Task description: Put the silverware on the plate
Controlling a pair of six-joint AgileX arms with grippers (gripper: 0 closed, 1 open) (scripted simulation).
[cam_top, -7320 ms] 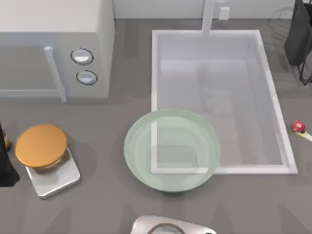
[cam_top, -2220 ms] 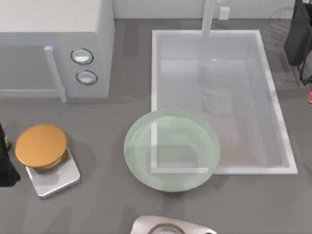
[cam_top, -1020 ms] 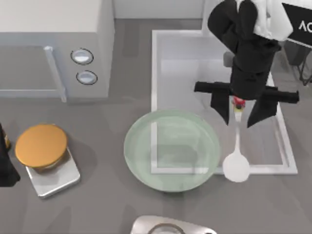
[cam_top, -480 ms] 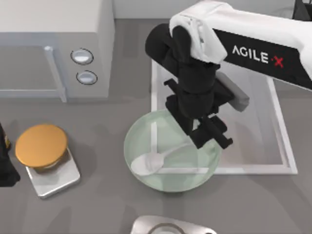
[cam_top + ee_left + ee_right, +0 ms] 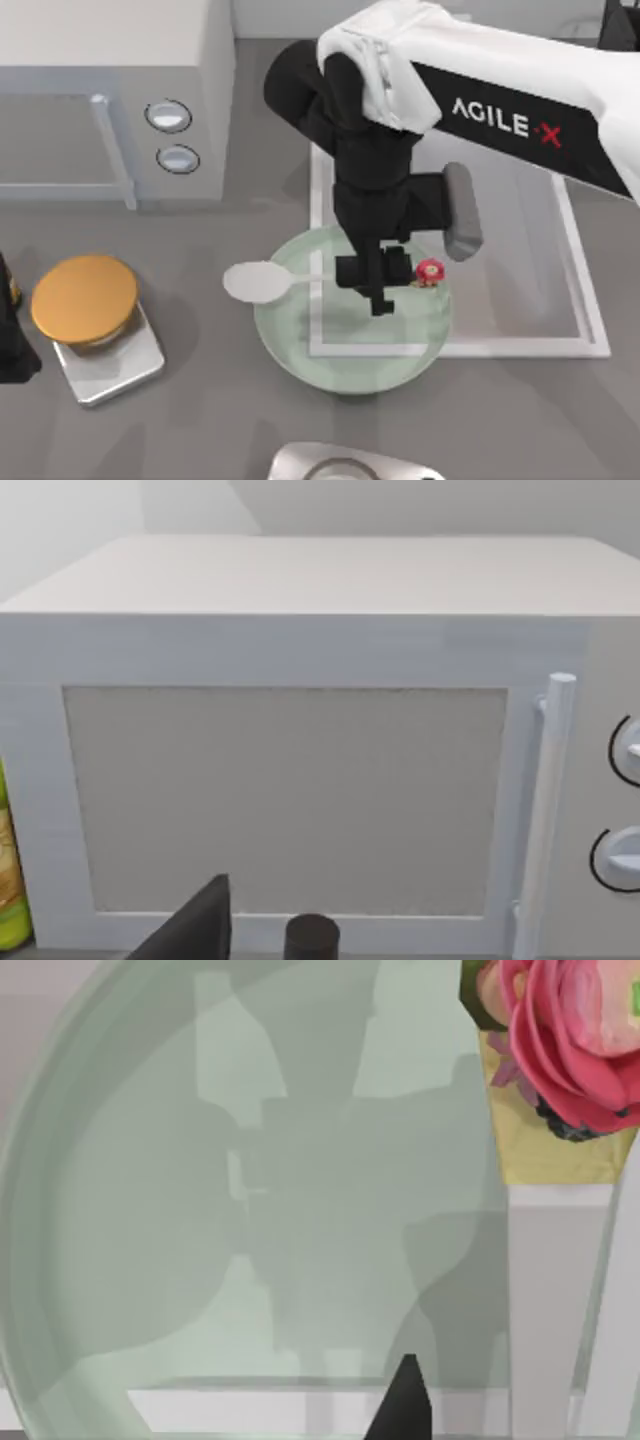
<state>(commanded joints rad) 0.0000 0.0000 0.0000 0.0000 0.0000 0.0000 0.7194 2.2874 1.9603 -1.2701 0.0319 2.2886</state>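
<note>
Now the right gripper is hovering over the plate, fingers closed on the handle, with the silverware held above the plate, its bowl overhanging the left rim.

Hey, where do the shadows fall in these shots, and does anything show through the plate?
Top view: the sink rim shows through the see-through plate, and the right gripper holding the spoon darkens the plate beneath it. Right wrist view: a broad grey shadow with the arm's outline lies across the plate. Left wrist view: the microwave is evenly lit, without hard shadows.
</note>
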